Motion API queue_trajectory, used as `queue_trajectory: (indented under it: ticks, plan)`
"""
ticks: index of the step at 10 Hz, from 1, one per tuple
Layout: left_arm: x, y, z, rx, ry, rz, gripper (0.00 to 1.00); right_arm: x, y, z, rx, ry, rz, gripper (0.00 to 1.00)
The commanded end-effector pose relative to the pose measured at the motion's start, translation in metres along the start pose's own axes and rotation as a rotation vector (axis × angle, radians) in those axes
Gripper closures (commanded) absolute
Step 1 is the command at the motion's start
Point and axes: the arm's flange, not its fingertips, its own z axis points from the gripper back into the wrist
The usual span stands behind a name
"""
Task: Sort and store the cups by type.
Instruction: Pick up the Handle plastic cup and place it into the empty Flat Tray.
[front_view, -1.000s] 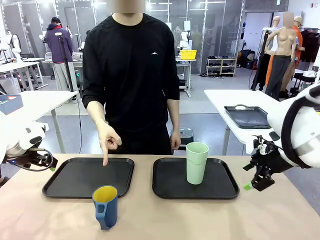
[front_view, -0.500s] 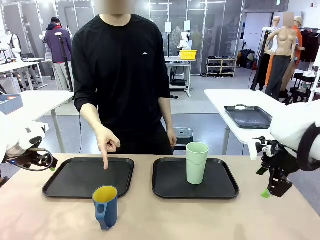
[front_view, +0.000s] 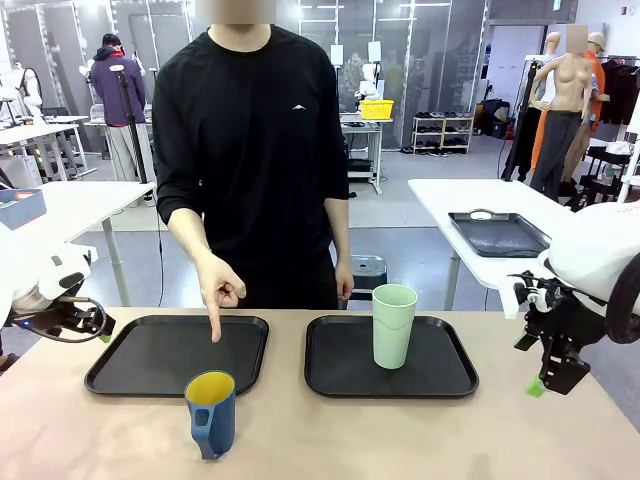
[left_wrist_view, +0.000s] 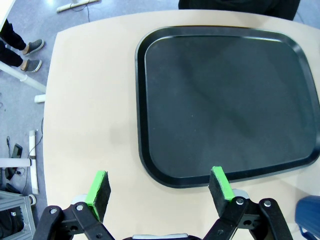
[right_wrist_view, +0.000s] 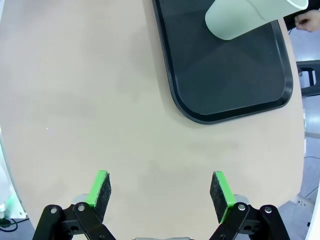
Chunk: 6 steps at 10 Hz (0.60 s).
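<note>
Green-padded left jaws, right jaws wide, empty.

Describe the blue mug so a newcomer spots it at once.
Two black trays lie side by side on the tan table. The mug stands on bare tabletop at the left tray's robot-side edge. It is short, dark blue, yellow inside and handled, unlike the tall mint tumbler on the right tray.
</note>
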Motion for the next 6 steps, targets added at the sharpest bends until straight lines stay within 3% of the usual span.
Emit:
queue_trajectory:
  ticks: [1, 4, 6]
  plan:
    - [0.000, -0.002, 0.001, 0.005, -0.002, -0.006, 0.00, 0.000, -0.001, -0.004, -0.013, 0.008, -0.008, 0.00]
    - [0.000, 0.000, 0.000, 0.000, 0.000, 0.000, 0.00, 0.000, -0.001, -0.004, -0.013, 0.008, -0.008, 0.00]
    - [-0.002, 0.024, 0.004, 0.048, 0.016, -0.205, 0.00, 0.000, -0.001, -0.004, -0.013, 0.008, -0.008, 0.00]
